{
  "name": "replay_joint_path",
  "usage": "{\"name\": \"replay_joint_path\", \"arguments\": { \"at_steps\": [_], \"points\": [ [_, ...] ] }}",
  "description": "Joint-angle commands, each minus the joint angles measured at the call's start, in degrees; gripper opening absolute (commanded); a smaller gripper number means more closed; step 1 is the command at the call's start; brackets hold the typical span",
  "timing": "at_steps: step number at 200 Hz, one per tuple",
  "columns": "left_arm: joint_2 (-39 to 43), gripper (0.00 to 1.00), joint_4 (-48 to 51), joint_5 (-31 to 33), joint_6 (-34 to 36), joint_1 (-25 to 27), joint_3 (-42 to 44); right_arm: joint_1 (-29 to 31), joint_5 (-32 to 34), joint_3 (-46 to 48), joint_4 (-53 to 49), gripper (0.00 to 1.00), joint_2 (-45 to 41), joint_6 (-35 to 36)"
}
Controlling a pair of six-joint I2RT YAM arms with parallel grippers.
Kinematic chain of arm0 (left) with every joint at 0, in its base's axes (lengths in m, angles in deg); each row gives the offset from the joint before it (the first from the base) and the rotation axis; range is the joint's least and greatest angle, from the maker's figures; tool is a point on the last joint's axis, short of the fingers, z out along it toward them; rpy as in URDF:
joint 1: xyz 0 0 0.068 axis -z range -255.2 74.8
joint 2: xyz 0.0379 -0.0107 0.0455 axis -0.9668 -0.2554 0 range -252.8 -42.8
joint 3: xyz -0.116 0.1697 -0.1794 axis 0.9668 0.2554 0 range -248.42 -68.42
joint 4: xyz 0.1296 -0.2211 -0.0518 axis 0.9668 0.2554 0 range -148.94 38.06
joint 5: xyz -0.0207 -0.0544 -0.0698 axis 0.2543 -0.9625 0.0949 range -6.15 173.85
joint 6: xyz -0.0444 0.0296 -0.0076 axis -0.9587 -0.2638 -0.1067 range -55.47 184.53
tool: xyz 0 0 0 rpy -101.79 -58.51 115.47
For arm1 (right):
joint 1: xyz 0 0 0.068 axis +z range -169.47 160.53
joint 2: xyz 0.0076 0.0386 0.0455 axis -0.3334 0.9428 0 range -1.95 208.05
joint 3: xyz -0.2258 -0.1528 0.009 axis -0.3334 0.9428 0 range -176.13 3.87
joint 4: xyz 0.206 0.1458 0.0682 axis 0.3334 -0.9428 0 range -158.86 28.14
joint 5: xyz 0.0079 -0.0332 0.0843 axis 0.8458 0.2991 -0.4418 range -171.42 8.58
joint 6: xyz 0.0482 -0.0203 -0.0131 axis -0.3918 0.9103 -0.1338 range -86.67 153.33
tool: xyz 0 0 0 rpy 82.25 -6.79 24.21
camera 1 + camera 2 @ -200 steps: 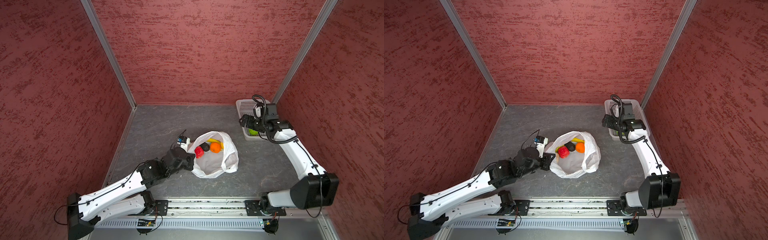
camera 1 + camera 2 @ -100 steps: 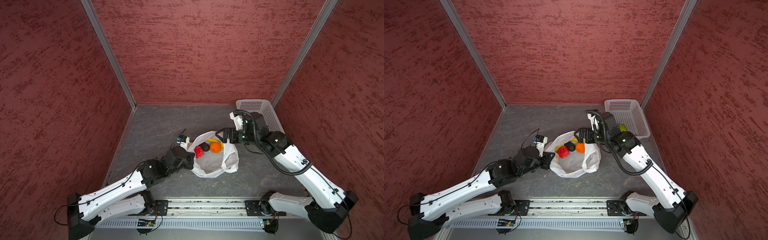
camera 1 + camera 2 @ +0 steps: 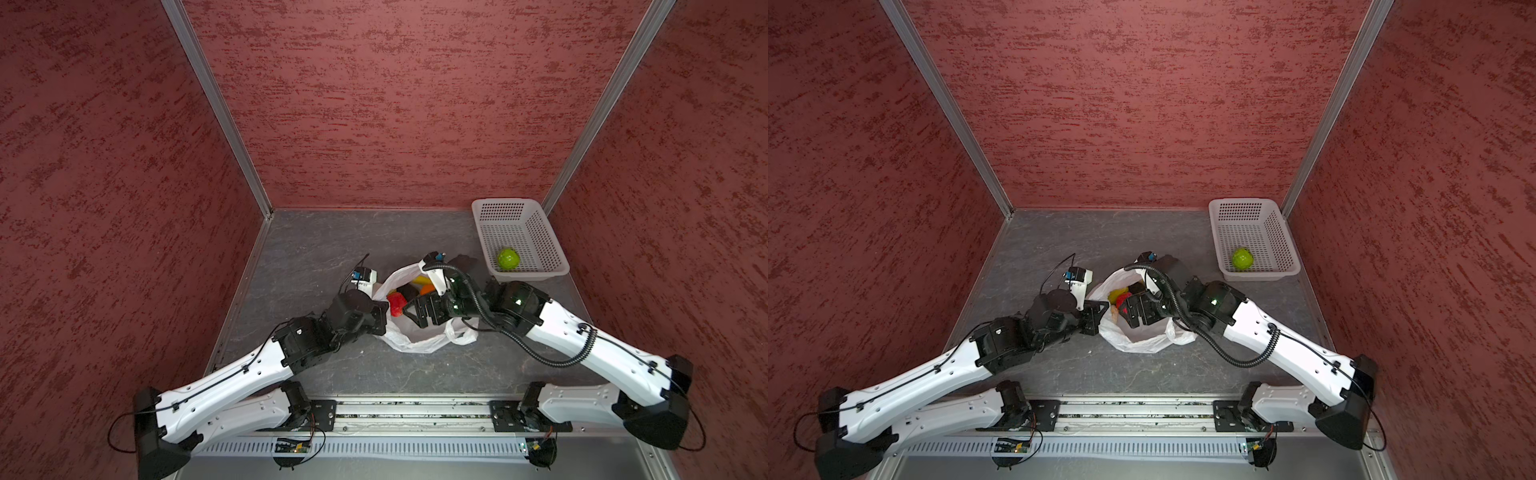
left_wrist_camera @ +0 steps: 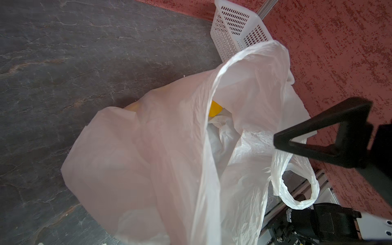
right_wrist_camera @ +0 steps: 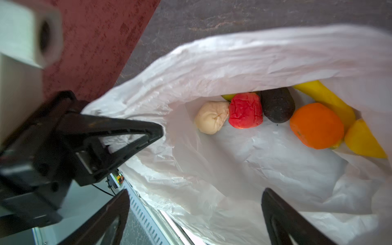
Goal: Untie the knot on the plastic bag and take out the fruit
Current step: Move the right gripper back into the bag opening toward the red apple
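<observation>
The white plastic bag (image 3: 419, 343) (image 3: 1142, 343) lies mid-floor with its mouth wide open; no knot shows and a loop handle (image 4: 297, 191) hangs loose. My left gripper (image 3: 384, 318) (image 5: 160, 131) is shut on the bag's left rim. Over the mouth hangs my right gripper (image 3: 409, 311) (image 5: 195, 203), open, with nothing between its fingers. Fruit lies inside the bag: a pale round one (image 5: 212, 117), a red apple (image 5: 246, 110), a dark avocado (image 5: 277, 105), an orange (image 5: 316, 125) and a banana (image 5: 326, 99). A green apple (image 3: 508, 259) (image 3: 1242, 258) sits in the basket.
The white perforated basket (image 3: 544, 232) (image 3: 1279, 232) stands in the back right corner against the red wall. Red walls close in three sides. The arms' metal rail (image 3: 411, 409) runs along the front edge.
My right arm has swung from the basket to over the bag's mouth, leaving the green apple in the basket. The left arm and bag have stayed put.
</observation>
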State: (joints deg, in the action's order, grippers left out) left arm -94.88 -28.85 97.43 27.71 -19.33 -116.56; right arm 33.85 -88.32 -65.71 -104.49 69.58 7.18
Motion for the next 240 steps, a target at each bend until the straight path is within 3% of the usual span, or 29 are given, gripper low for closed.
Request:
{"name": "replay_joint_path", "arguments": {
  "at_steps": [1, 57, 110, 171, 204, 240],
  "points": [
    [0.45, 0.0, 0.42, -0.01, -0.45, -0.27, -1.35, 0.69, 3.66, 3.64, 2.29, 0.95, 1.16, 2.58],
    [0.57, 0.0, 0.47, -0.13, -0.6, -0.1, -1.66, 0.86, 6.94, 9.12, 5.57, 0.83, 5.82, 5.91],
    [-0.31, 0.0, 0.92, 0.11, -0.07, 0.68, -3.01, 1.08, 7.99, 12.74, 9.36, 0.83, 11.11, 4.86],
    [1.4, 0.0, 7.79, -0.05, -3.55, 5.0, -0.86, 0.39, 6.99, 10.2, 16.37, 0.85, 20.04, -5.21],
    [2.41, 0.0, 10.47, 0.6, -5.36, 6.69, 0.63, 0.03, 7.6, 12.69, 24.72, 0.98, 19.51, -13.14],
    [1.71, 0.0, 10.96, 0.83, -5.01, 6.98, 0.04, -0.89, 9.17, 13.17, 29.37, 0.98, 20.18, -18.03]
  ]
}}
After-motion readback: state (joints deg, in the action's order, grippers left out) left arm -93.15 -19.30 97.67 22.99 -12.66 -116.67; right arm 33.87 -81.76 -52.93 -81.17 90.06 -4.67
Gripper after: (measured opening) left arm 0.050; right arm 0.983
